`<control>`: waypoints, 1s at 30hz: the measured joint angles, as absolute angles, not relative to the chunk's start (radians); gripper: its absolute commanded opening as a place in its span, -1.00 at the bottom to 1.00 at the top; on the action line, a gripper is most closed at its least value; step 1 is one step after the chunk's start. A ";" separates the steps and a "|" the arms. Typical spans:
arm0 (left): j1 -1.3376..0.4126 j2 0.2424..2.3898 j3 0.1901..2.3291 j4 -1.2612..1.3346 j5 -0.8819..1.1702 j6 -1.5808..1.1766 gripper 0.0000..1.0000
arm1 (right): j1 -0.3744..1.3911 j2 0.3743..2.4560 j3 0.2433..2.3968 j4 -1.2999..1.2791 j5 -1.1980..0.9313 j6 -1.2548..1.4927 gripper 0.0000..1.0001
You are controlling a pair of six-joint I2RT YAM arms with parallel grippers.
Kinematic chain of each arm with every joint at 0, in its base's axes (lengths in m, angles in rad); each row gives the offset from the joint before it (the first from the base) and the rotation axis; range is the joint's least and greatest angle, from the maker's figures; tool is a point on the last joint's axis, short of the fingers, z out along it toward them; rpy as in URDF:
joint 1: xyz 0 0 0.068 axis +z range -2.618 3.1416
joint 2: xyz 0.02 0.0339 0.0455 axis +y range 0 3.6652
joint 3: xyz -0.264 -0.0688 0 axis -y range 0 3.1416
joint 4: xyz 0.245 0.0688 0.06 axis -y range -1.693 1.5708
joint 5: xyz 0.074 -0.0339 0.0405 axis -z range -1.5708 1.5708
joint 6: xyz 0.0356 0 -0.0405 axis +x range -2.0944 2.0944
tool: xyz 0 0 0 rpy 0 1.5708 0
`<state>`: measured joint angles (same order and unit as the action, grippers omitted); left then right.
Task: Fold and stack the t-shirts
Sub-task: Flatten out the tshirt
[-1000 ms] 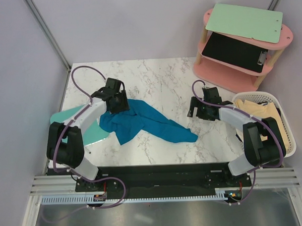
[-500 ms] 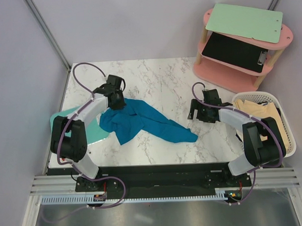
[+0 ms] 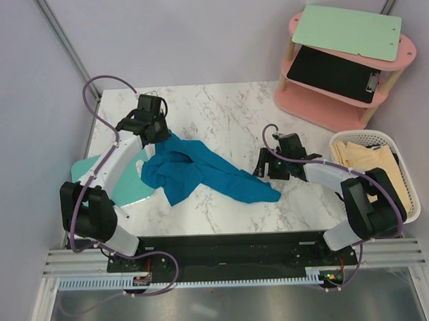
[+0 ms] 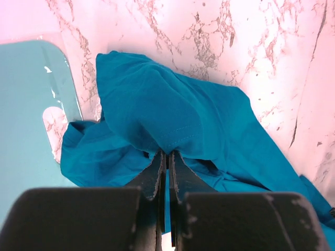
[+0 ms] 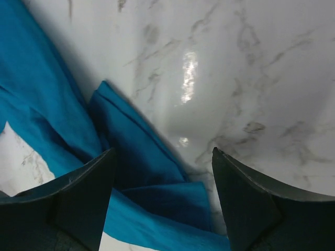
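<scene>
- teal t-shirt point(image 3: 201, 171): unfolded and crumpled, bunched in a wide heap on the desk's left half. one long tail is trailed toward the near middle. its left part is laid over the mint-green board point(image 3: 131, 188) by the left edge.
- cream t-shirts point(image 3: 366, 159): heaped in the white basket point(image 3: 405, 175) at the desk's right edge.
- left gripper point(image 4: 166, 157): jaws pressed together, clamped on a fold at the teal t-shirt's far edge. the cloth is tented up to the fingers.
- right gripper point(image 5: 162, 154): jaws held apart, low over the tail's end, which is seen between the fingers. no grip is seen, and contact cannot be told.
- against a second ago: the left gripper has been shifted toward the far-left corner, and the cloth's far edge has been drawn up with it.
- the right gripper has been brought leftward, nearer the tail. the tail's end is unmoved.
</scene>
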<state>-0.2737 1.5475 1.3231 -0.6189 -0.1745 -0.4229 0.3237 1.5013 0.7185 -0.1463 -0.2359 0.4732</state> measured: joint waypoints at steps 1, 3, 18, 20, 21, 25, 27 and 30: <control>-0.272 1.547 1.324 -0.626 -0.174 -0.421 -0.96 | 0.347 1.507 0.718 -0.125 -0.249 0.486 0.62; -0.270 1.547 1.325 -0.636 -0.174 -0.419 -0.96 | 0.377 1.521 0.717 -0.094 -0.268 0.506 0.52; -0.234 1.526 1.423 -0.701 -0.175 -0.379 -0.96 | 0.509 1.673 0.867 -0.096 -0.185 0.573 -1.00; -0.221 1.508 1.428 -0.711 -0.174 -0.372 -0.96 | 0.508 1.635 0.897 -0.152 -0.112 0.558 -1.00; -0.214 1.497 1.430 -0.714 -0.174 -0.369 -0.96 | 0.506 1.612 0.915 -0.173 -0.077 0.548 -1.00; -0.199 1.459 1.430 -0.719 -0.174 -0.364 -0.96 | 0.503 1.501 1.002 -0.234 0.060 0.513 -1.00; -0.196 1.437 1.430 -0.720 -0.174 -0.361 -0.96 | 0.496 1.446 1.042 -0.249 0.121 0.495 -1.00; -0.196 1.411 1.425 -0.719 -0.173 -0.359 -0.96 | 0.487 1.388 1.070 -0.249 0.189 0.479 -1.00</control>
